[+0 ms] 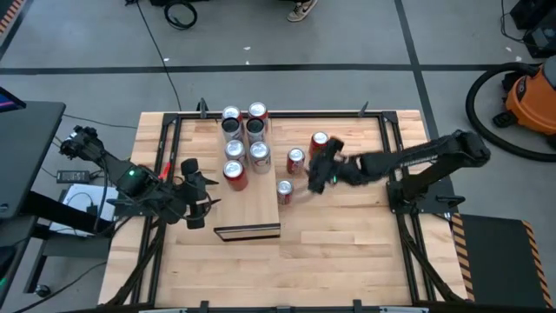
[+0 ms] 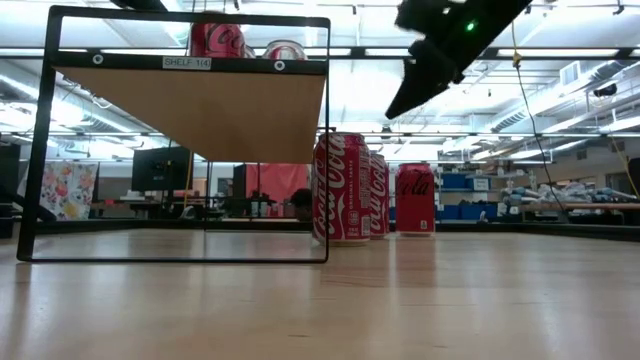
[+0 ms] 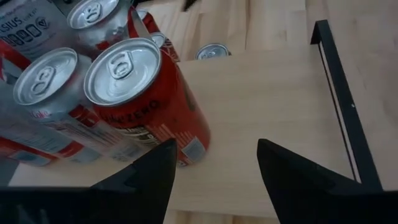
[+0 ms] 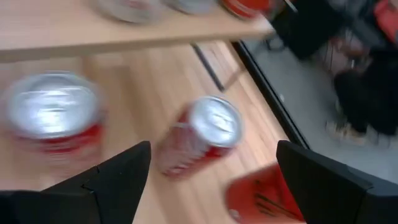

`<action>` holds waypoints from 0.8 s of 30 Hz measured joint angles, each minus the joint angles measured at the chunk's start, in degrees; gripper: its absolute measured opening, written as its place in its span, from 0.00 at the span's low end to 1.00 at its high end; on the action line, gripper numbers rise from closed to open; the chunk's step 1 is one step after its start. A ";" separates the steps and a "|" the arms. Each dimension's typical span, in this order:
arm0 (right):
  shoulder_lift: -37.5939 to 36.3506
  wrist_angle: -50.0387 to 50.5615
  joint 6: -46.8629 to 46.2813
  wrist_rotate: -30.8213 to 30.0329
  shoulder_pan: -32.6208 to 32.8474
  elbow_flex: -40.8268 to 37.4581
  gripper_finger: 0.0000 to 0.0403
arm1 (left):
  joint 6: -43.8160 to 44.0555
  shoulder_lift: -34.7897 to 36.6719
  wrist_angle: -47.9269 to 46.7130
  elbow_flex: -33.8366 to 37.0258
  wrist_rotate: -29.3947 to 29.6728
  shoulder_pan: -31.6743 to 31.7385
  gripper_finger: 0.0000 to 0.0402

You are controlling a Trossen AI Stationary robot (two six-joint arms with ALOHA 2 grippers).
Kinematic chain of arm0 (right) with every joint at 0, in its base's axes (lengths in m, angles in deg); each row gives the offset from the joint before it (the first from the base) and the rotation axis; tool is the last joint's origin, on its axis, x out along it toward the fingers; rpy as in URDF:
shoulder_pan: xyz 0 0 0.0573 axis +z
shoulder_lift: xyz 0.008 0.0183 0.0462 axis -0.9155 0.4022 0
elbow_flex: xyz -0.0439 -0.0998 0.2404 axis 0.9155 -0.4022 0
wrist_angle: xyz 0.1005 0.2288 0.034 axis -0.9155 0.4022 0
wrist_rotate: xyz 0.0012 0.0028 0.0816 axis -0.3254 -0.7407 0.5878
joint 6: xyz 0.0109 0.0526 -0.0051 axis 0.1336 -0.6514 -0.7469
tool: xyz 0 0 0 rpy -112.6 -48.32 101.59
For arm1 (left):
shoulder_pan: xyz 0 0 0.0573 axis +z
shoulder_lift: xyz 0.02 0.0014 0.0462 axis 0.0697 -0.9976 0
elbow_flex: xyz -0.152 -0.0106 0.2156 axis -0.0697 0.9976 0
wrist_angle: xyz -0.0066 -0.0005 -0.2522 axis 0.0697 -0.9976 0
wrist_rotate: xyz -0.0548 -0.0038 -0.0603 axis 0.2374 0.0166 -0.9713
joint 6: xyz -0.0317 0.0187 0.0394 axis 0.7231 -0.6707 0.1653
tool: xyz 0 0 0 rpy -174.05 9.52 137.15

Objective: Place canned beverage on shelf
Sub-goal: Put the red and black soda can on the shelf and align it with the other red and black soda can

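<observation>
Shelf (image 1: 252, 187) lay at table centre, seven cans (image 1: 245, 139) crowding its twelve o'clock end. My left gripper (image 1: 196, 196) hung at its nine o'clock edge, jaws apart, empty. My right gripper (image 1: 320, 171) hovered wide, empty, among three loose cans (image 1: 296, 162) at three o'clock.

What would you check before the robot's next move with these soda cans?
1. Right gripper empty and open: ok, nothing between its fingers.
2. Cans on table to fetch: ok, three stand upright by the shelf, nearest one.
3. Free room on shelf: ok, its near end is bare; seven cans crowd the far end.
4. Left gripper out of the way: not ok, it hovers open at the shelf's edge by a red can.
5. Right gripper lined up over a can: cannot tell.
</observation>
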 joint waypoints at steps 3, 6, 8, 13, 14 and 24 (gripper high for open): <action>-1.15 1.05 -0.29 5.25 -7.35 0.00 0.89 | -0.41 0.01 -0.16 -0.15 0.37 0.02 0.58; -0.58 1.00 -0.46 7.15 -13.87 0.00 0.89 | -0.47 0.01 -0.50 -0.15 0.52 0.02 0.58; 0.37 0.17 -0.48 8.18 -17.27 0.00 0.89 | -0.47 0.01 -0.52 -0.15 0.54 0.02 0.58; 3.59 -3.30 -0.95 10.71 -22.40 -0.02 0.89 | -0.17 -0.02 -1.35 -0.15 0.58 0.02 0.58; 4.28 -3.61 -1.13 11.23 -23.18 -0.02 0.89 | -0.03 -0.02 -1.51 -0.15 0.56 0.02 0.58; 6.89 -3.44 -2.91 12.74 -26.94 -0.02 0.89 | 1.04 -0.02 -1.73 -0.15 0.58 0.00 0.58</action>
